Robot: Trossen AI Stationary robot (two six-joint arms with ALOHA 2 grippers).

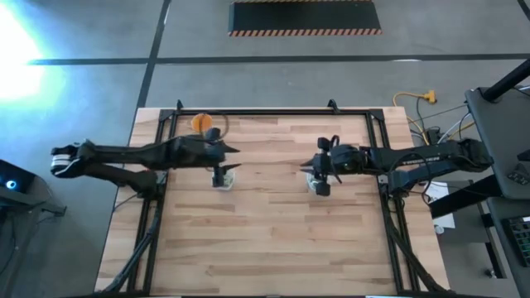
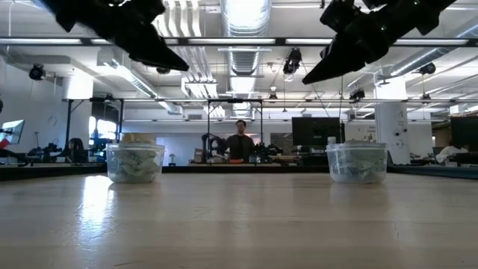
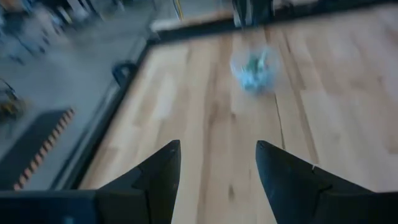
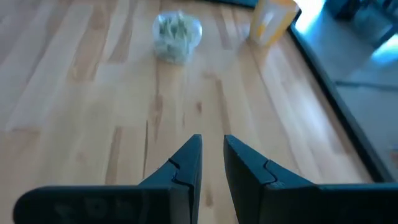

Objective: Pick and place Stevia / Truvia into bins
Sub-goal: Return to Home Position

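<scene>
Two clear bins stand on the wooden table, both holding pale green and white Stevia sachets. The left bin [image 1: 222, 179] [image 2: 134, 163] [image 4: 177, 31] sits just nearside of my left gripper [image 1: 238, 159] [image 3: 219, 149]. That gripper hovers high above the table, open and empty. The right bin [image 1: 320, 187] [image 2: 357, 162] [image 3: 255, 67] sits just nearside of my right gripper [image 1: 305, 167] [image 4: 212, 142]. This gripper is also raised; its fingers stand almost together with a narrow gap and hold nothing. The two grippers point at each other across the table's middle.
An orange cup [image 1: 203, 122] [image 4: 272, 20] stands near the table's far left corner, behind the left bin. A black frame [image 1: 273, 112] runs along the table's edges. Bare wood lies between the two bins and across the near half. A person [image 2: 240, 140] stands far off in the room.
</scene>
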